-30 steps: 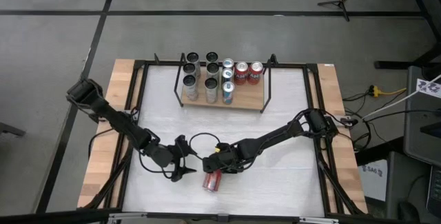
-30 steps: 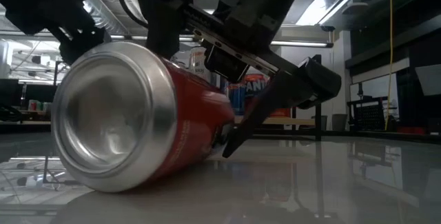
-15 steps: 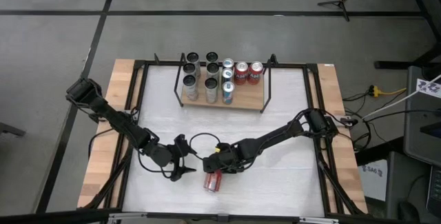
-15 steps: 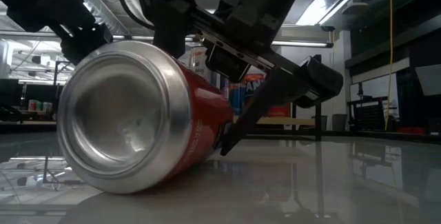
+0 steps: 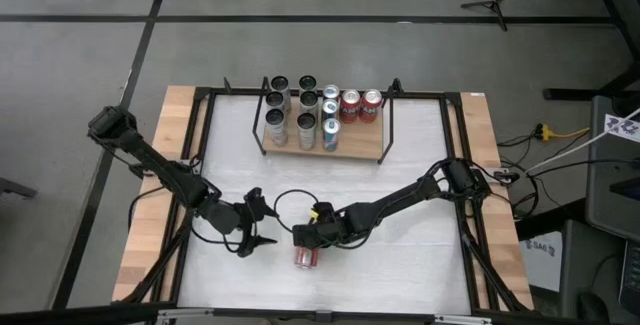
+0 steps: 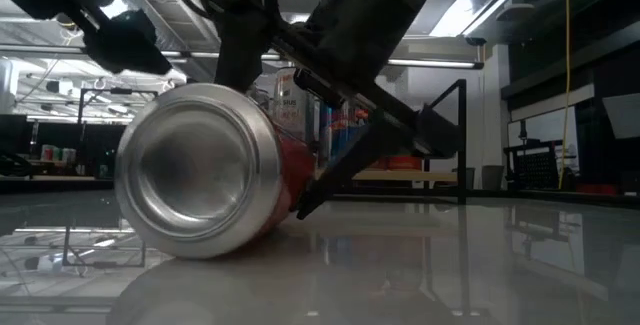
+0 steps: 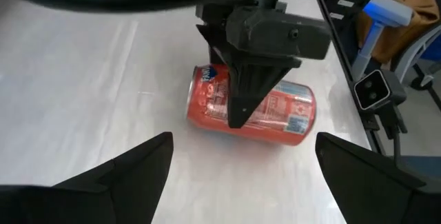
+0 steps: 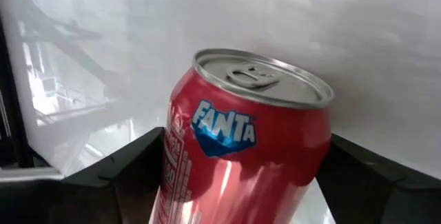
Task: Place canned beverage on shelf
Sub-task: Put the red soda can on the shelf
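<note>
Lying on its side at the six o'clock part of the white table [image 5: 420, 165], a red Fanta can [image 5: 306, 256] is straddled by the right gripper [image 5: 305, 245], whose fingers are set against the can's two flanks, as seen in the right wrist view; the can [image 8: 241, 148] is thus grasped while it rests on the table. In the low view the can's silver base [image 6: 195, 170] is turned toward the camera, with the right gripper's dark finger [image 6: 335, 165] slanting down beside it. The left gripper [image 5: 258, 223] is held at the nine o'clock side of the can, near it but apart, its fingers [image 7: 131, 176] spread wide and holding nothing. The shelf [image 5: 360, 145] is placed at the twelve o'clock end of the table, well apart from the can, and is loaded with upright cans [image 5: 325, 115].
</note>
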You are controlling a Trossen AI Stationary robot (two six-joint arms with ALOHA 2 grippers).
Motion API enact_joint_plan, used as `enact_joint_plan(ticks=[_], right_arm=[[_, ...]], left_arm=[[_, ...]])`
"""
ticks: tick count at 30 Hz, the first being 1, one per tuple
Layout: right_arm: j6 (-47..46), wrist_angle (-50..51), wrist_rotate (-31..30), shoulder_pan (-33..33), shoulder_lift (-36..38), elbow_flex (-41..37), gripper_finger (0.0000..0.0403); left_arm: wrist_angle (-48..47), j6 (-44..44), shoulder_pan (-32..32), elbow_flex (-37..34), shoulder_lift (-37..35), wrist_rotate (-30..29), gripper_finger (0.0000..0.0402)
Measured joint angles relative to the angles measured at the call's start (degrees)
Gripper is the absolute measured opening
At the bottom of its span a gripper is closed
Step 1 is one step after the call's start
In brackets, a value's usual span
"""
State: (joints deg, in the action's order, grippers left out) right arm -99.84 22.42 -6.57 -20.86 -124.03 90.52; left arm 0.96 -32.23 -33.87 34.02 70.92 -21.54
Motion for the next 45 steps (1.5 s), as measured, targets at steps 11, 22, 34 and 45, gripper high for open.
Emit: enact_joint_plan(ticks=[11, 22, 34, 45], right_arm=[[2.7, -1.6, -6.2, 0.0, 0.0, 0.0, 0.0322], [10.7, -3.7, -18.6, 0.0, 0.0, 0.0, 0.0323], [26.0, -10.0, -35.6, 0.0, -0.1, 0.0, 0.0323], [47.1, -15.6, -46.0, 0.0, -0.1, 0.0, 0.0323]], left_arm=[[-9.9, 0.0, -0.1, 0.0, -7.4, 0.1, 0.0350], [-12.1, 0.0, -0.1, 0.0, -7.4, 0.1, 0.0350], [-12.1, -0.1, -0.1, 0.0, -7.4, 0.0, 0.0350], [-12.1, 1.4, 0.0, 0.0, -7.3, -2.6, 0.0350]])
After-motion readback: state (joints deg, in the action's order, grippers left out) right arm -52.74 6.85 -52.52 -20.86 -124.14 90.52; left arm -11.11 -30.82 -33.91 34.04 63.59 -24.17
